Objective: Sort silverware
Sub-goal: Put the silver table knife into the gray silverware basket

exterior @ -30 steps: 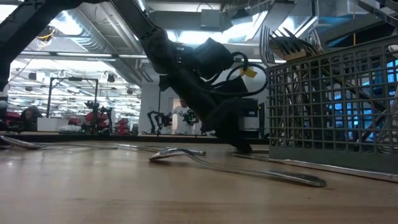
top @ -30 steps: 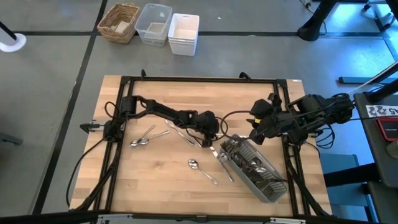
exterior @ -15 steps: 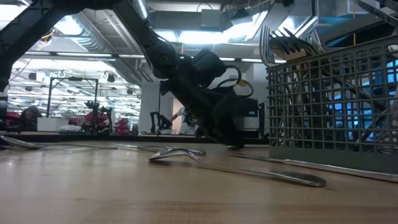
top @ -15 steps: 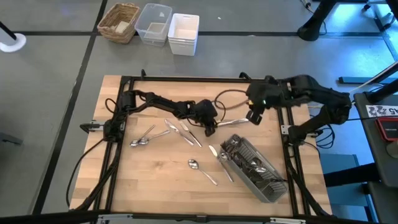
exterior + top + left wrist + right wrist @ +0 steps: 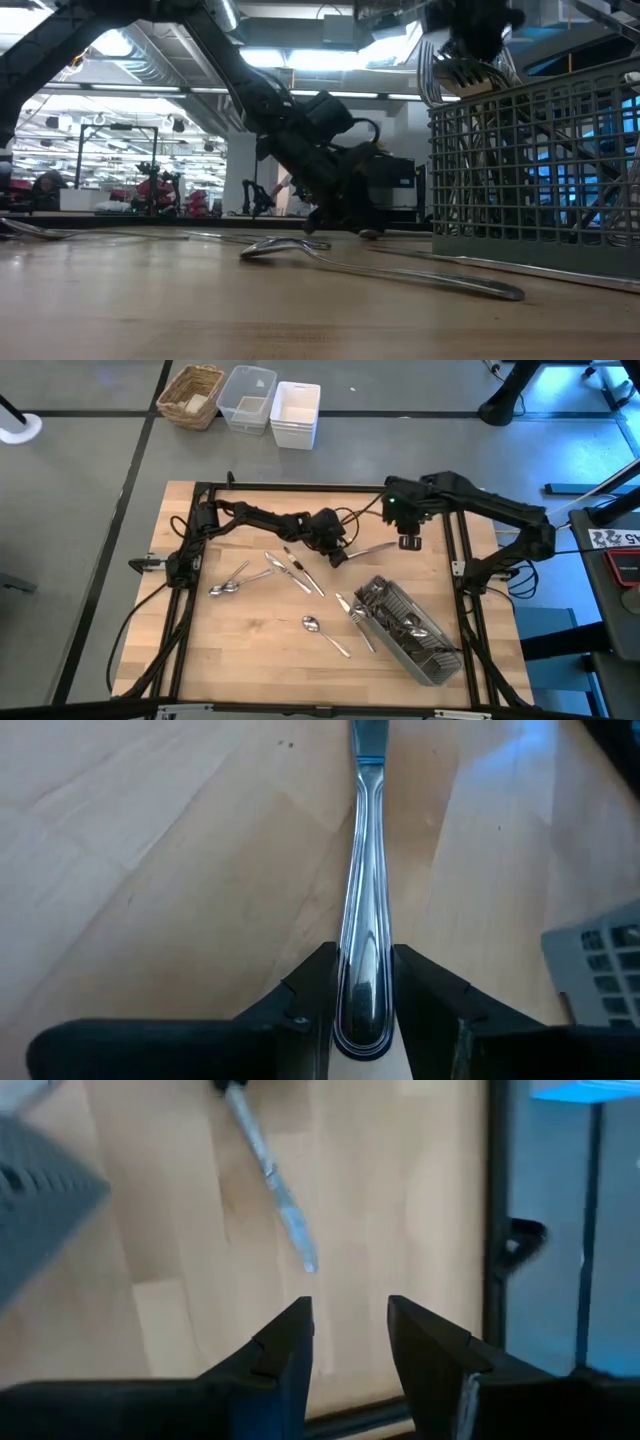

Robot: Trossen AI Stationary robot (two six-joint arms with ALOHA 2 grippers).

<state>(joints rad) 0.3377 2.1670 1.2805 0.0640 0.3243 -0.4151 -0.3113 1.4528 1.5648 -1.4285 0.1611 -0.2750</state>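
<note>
Knife [image 5: 362,870] clamped by its handle end between the fingers of left gripper [image 5: 337,557], centre of the high view, blade reaching right toward right gripper [image 5: 409,543]. Right gripper hangs above the table [image 5: 250,660] in the upper right, fingers [image 5: 285,1350] apart and empty, knife tip just ahead of them. Loose silverware [image 5: 285,570] lies mid-table: spoons at left, two pieces beside the left gripper, one spoon [image 5: 312,625] lower centre. Caddy [image 5: 415,635] at lower right holds more pieces.
</note>
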